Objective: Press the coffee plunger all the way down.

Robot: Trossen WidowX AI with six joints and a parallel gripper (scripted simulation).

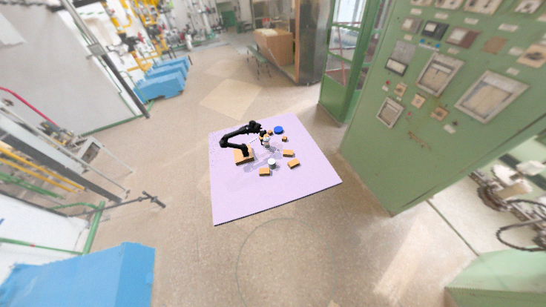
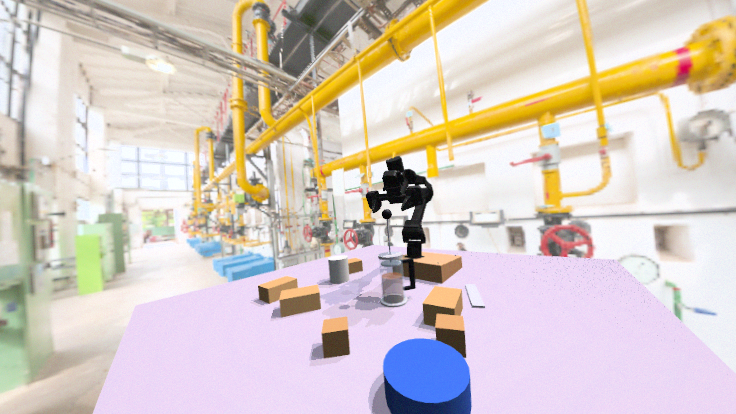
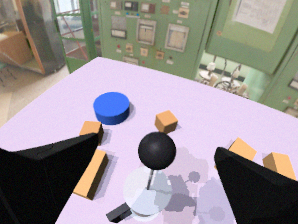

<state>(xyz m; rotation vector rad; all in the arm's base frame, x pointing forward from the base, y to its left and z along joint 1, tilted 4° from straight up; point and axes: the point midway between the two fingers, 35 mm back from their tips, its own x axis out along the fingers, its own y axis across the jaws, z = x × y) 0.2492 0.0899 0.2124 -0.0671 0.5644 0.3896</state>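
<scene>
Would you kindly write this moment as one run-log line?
phase: approach | end effector: open, empty, above plunger knob | plunger: raised, not yet pressed | coffee press: upright on table
</scene>
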